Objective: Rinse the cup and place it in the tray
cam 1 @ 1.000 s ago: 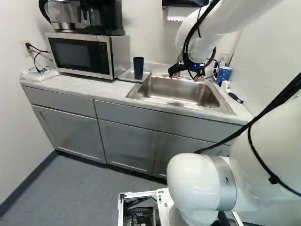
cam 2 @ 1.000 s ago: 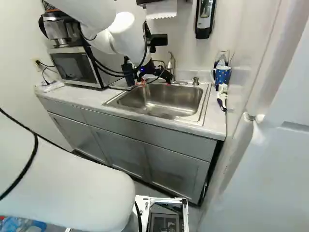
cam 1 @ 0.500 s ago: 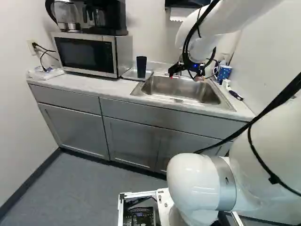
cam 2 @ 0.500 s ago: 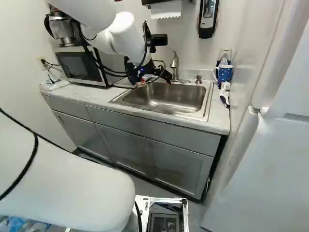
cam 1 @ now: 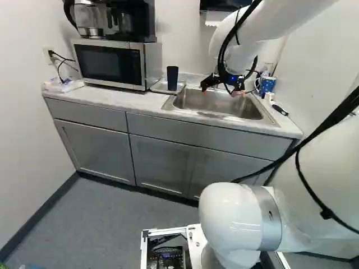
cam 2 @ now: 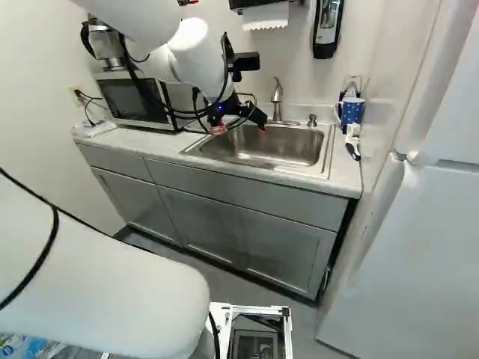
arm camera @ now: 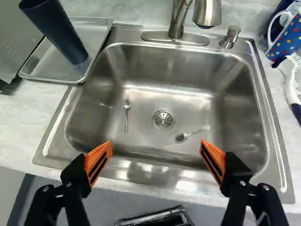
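The cup (arm camera: 70, 40) is tall and dark blue. It stands up straight in the flat metal tray (arm camera: 44, 63), on the left side of the sink (arm camera: 162, 59). It is not in the gripper (cam 2: 239, 129). The cup is farther off and over to the left, well apart from both fingers. Nothing is in the grip. The two orange pads (arm camera: 98, 162) are spread wide, with a big gap between them, and they are up over the sink's near side.

In the sink, past the fingers, lie two small spoons. The left spoon (arm camera: 126, 110) is on one side of the round drain (arm camera: 163, 120), and the right spoon (arm camera: 182, 137) is on the other side, a bit nearer. The tap (arm camera: 178, 21) is at the far edge, with a little pump (arm camera: 230, 36) to its right. On the far right there is a blue mug (arm camera: 286, 44) with dots, and a brush (arm camera: 289, 77) near it. The microwave (cam 1: 106, 63) is left of the tray, with a coffee maker (cam 1: 130, 19) on top.
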Controlling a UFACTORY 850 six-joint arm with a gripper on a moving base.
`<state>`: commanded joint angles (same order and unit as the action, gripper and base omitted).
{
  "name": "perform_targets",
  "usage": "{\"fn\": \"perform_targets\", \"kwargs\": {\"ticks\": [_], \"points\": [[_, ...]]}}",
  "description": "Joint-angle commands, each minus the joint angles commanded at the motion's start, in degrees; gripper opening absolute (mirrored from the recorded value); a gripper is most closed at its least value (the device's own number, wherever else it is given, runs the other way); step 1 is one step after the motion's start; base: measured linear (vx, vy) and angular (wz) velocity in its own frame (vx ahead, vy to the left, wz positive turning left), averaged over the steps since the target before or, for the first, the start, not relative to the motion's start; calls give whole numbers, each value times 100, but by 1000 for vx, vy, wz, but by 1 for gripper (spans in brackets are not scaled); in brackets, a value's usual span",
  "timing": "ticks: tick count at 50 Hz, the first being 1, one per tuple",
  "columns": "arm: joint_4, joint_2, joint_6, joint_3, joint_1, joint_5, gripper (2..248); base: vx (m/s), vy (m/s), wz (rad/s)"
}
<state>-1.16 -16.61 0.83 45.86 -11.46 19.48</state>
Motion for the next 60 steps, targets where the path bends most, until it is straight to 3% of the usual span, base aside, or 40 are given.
{"fn": "perform_targets", "kwargs": {"ticks": [37,60], "points": [[0,0,0,0,0,0,247,-91,64,-3],[0,0,0,0,0,0,247,-107,36,-175]]}}
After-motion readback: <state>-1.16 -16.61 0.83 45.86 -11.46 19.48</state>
